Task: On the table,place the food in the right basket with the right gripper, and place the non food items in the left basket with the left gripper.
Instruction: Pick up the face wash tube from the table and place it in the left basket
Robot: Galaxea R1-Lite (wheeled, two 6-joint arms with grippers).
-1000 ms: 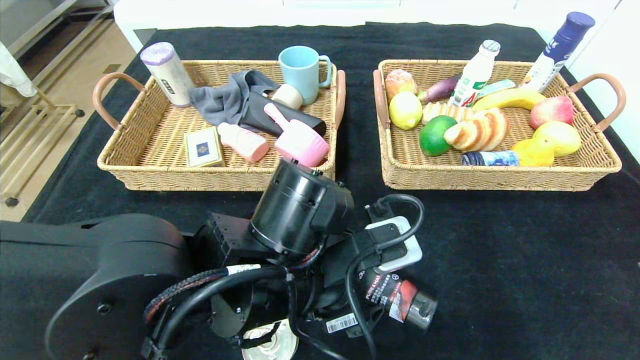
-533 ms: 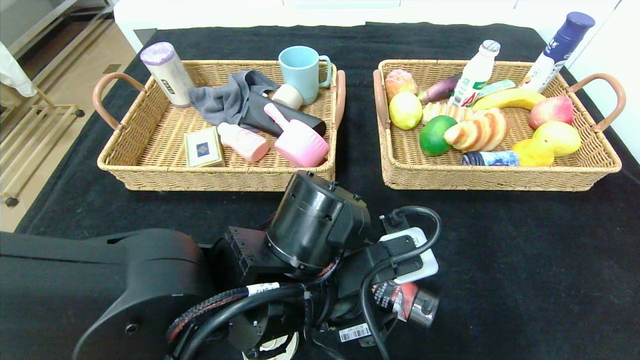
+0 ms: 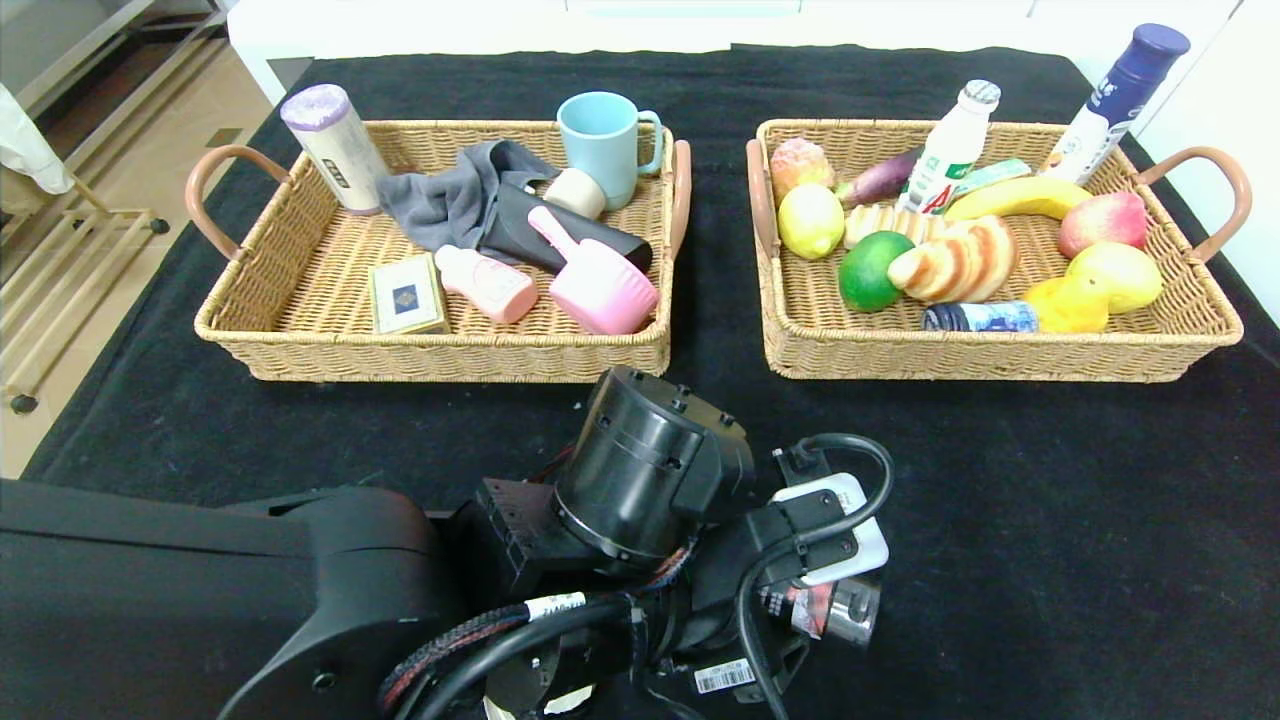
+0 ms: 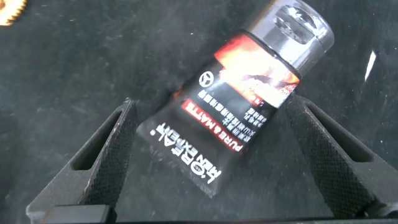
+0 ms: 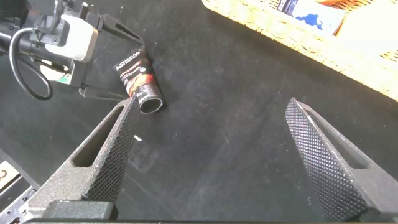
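A black tube (image 3: 838, 612) with a red label and a silver cap lies on the black table near the front. It also shows in the left wrist view (image 4: 242, 118) and in the right wrist view (image 5: 138, 78). My left gripper (image 4: 212, 106) is open and low over the tube, one finger on each side, one of them touching it. In the head view its wrist (image 3: 650, 480) covers most of the tube. My right gripper (image 5: 211, 106) is open and empty above bare table, to the right of the tube; it is out of the head view.
The left basket (image 3: 430, 345) holds a blue mug, grey cloth, a pink bottle, a pink scoop, a small box and a canister. The right basket (image 3: 1000, 362) holds fruit, bread and bottles; its corner shows in the right wrist view (image 5: 323, 37). A pale round object (image 3: 565, 695) peeks from under my left arm.
My left arm has moved to the right and toward the table's front, lowering over the tube, so that its wrist now covers more of the tube. The tube has turned a little.
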